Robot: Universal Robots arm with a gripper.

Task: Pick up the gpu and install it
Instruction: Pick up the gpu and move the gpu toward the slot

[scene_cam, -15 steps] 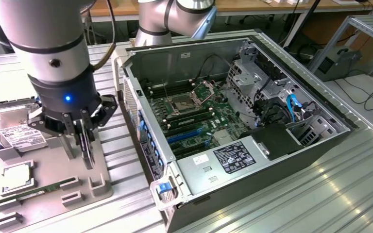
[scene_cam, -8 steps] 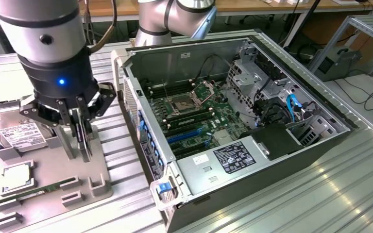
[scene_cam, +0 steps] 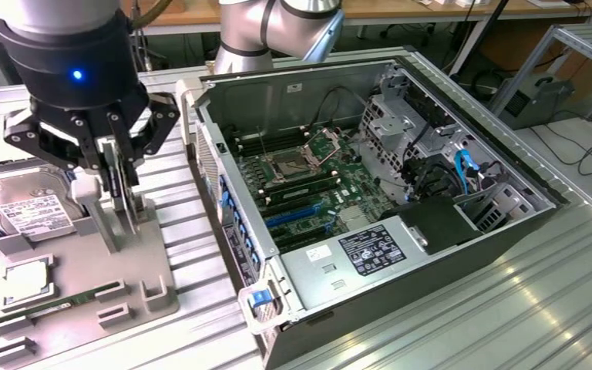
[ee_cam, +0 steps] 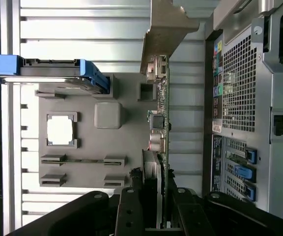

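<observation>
Evidently mid-pick: the gripper (scene_cam: 119,220) stood over the tray (scene_cam: 163,270), its fingers clamped on the gpu (ee_cam: 164,113), one on each face. The card hung straight below the wrist, on edge. Whether its lower edge sat in the tray or just clear of it could not be told. In the exterior view its long axis ran roughly twelve to six o'clock, parallel to the near wall of the open case (scene_cam: 399,193), which lay at three o'clock from the gripper. Edge-on, the gpu showed a thin green board studded with small parts and a pale metal bracket at one end. A hard drive (scene_cam: 28,208) lay at nine o'clock of the gripper, and a memory stick (scene_cam: 59,304) at seven.
</observation>
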